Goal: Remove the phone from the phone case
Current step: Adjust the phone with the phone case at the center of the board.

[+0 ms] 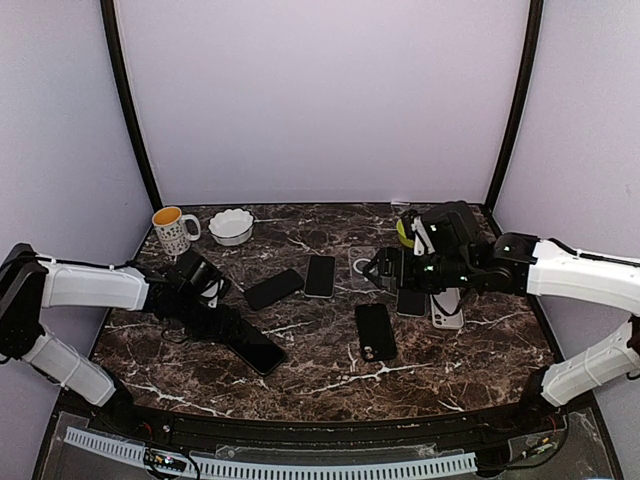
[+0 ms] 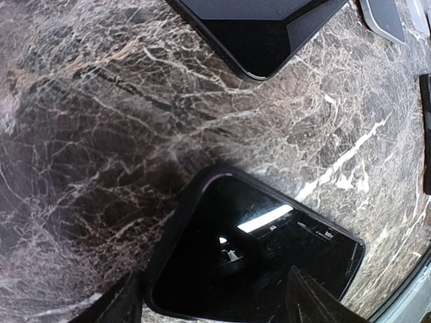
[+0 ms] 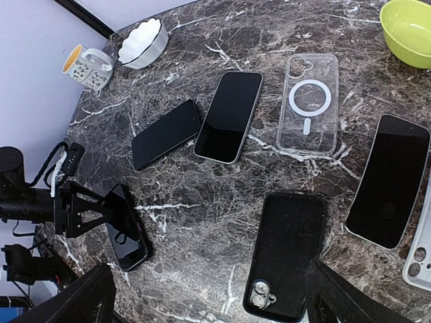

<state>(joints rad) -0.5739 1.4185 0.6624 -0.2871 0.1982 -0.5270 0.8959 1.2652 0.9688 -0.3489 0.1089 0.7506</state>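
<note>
Here: phone (image 2: 259,262) glossy black, in black case (image 2: 176,235).

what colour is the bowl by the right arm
Lime green; the bowl shows best in the right wrist view.

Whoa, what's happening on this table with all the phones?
The left gripper has its fingers either side of one end of a black-cased phone lying on the marble table; whether they grip it is unclear. The right gripper hangs open and empty above other loose phones and cases. That phone is not yet out of its case.
</note>
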